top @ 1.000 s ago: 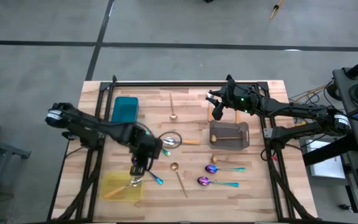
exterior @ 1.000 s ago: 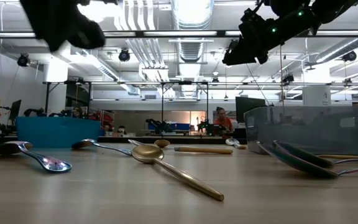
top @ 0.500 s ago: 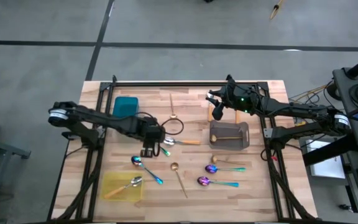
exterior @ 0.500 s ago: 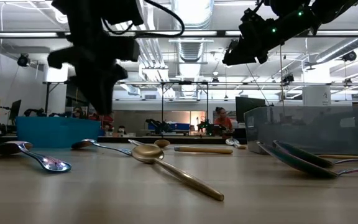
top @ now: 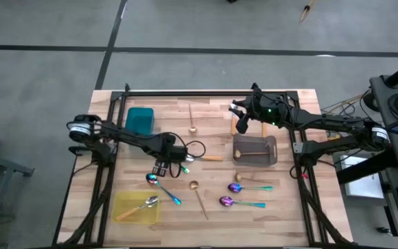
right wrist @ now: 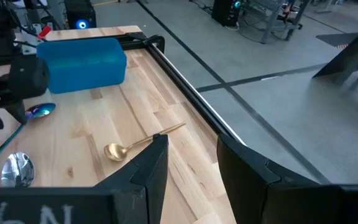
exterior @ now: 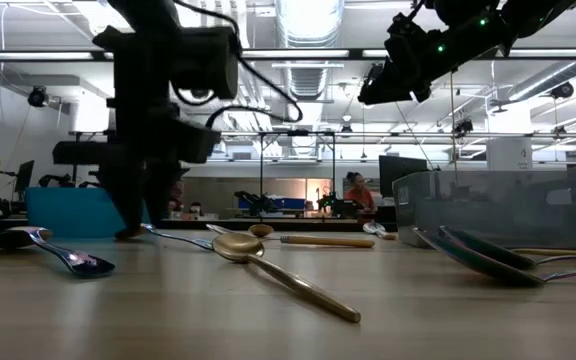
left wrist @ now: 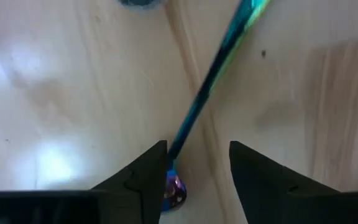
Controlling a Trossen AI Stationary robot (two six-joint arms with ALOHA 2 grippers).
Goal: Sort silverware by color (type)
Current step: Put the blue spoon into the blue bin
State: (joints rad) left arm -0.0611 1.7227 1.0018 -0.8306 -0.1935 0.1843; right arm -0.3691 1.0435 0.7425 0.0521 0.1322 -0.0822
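My left gripper (top: pixel 162 168) is low over the table's middle left, open. In the left wrist view (left wrist: pixel 197 149) its fingers stand on either side of an iridescent spoon's teal handle (left wrist: pixel 213 74), with the bowl (left wrist: pixel 174 190) between them; I cannot tell whether they touch it. That spoon's bowl (right wrist: pixel 39 111) also shows in the right wrist view. A second iridescent spoon (top: pixel 159 185) lies just nearer, and a silver, orange-handled spoon (top: pixel 200 158) lies to the right. My right gripper (right wrist: pixel 191 149) hangs open above the table's far right (top: pixel 238 115), holding nothing.
The teal tray (top: pixel 140 121) stands far left. The grey tray (top: pixel 271 159) holds a gold spoon. The yellow tray (top: pixel 126 202) holds an orange-handled spoon. Two iridescent spoons (top: pixel 244 187) and a gold spoon (top: pixel 199 196) lie near the front, another gold spoon (top: pixel 192 119) at the back.
My left gripper has moved from above the yellow tray's far corner toward the far edge and slightly right. It has then come down until its fingers reach the tabletop around the teal-handled spoon. The right arm and the spoons have stayed where they were.
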